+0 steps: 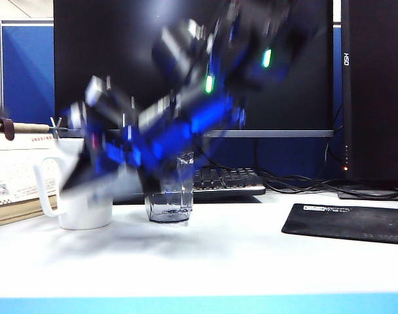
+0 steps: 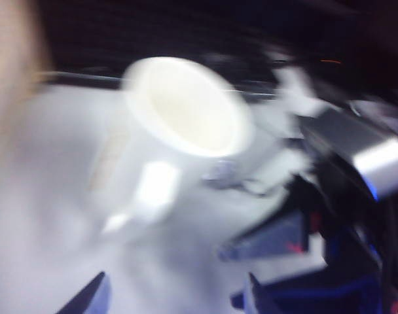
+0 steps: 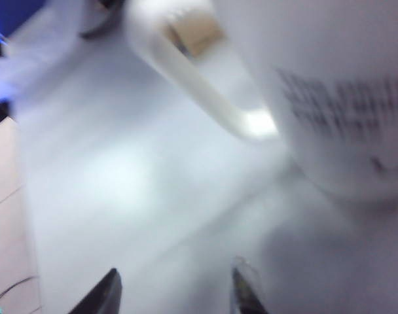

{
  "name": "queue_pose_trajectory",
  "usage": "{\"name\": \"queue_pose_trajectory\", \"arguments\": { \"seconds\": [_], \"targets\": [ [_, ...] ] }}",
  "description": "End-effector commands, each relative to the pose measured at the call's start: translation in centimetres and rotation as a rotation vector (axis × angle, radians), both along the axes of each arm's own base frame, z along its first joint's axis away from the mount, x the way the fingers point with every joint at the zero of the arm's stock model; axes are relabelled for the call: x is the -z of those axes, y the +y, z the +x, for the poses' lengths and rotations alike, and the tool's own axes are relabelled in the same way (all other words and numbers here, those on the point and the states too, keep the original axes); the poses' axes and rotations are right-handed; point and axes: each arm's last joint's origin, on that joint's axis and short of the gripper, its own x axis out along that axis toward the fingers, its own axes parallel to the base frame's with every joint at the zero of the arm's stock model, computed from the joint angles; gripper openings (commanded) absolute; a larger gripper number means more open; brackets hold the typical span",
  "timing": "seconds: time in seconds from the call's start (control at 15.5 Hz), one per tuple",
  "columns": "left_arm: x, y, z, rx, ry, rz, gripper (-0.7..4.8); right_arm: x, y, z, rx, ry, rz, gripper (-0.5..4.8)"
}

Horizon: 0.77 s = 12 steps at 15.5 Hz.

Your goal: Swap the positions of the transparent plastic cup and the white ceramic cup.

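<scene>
Blur smears most of the exterior view, where one dark blue arm crosses the upper and middle left of the frame. On the white worktop [image 1: 205,255] the white ceramic cup [image 1: 84,196] stands at the left, its loop handle turned toward the left edge, partly covered by a blurred arm. Just to its right, near the centre of the frame, stands the transparent plastic cup [image 1: 171,193], upright, with a greyish base. The two cups are near each other but apart. Behind them lies a black keyboard [image 1: 228,180] beneath a dark monitor [image 1: 186,65], and a black mouse pad [image 1: 346,222] lies at the right. A desk calendar [image 1: 16,170] stands at the far left edge.

In the left wrist view the white ceramic cup [image 2: 179,124] shows its open mouth, well clear of the left tool [image 2: 173,297], whose two dark fingertips stand apart with nothing between them. Another arm's dark and silver parts fill the right side of that picture.

In the right wrist view the white ceramic cup [image 3: 330,91] sits large in the upper right with blurred dark lettering and its handle to the left. The right tool [image 3: 176,294] shows two fingertips spread apart over bare worktop, holding nothing and not touching the cup.
</scene>
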Motion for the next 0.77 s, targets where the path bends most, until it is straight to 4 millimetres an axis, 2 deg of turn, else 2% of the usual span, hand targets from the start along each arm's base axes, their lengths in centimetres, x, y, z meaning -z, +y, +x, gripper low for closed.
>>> {"name": "queue_pose_trajectory", "arguments": {
  "seconds": [0.06,0.26,0.32,0.39,0.58,0.64,0.77],
  "targets": [
    [-0.8,-0.2,0.0,0.101,-0.06,-0.051,2.68,-3.8,-0.9,-0.8,-0.017,-0.063,0.028,2.13],
    [-1.8,-0.8,0.2,0.152,-0.122,-0.108,2.67,-7.5,-2.2,-1.9,0.011,-0.135,0.028,2.12],
    [-2.5,-1.4,0.3,0.181,-0.165,-0.131,2.64,-9.7,-3.2,-2.6,0.038,-0.206,0.023,2.12],
    [-3.0,-2.0,0.4,0.19,-0.19,-0.154,2.34,-11.8,-4.3,-3.5,0.068,-0.271,0.026,2.12],
    [-2.9,-4.1,0.4,0.187,-0.195,-0.139,2.31,-16.3,-6.8,-5.4,0.162,-0.399,0.068,2.12],
    [-2.7,-5.5,0.3,0.189,-0.202,-0.109,2.32,-18.4,-8.1,-6.4,0.217,-0.455,0.1,2.12],
    [-2.0,-7.5,0.4,0.188,-0.192,-0.064,2.32,-21.1,-10.3,-8.0,0.292,-0.538,0.152,2.12]
  ]
}}
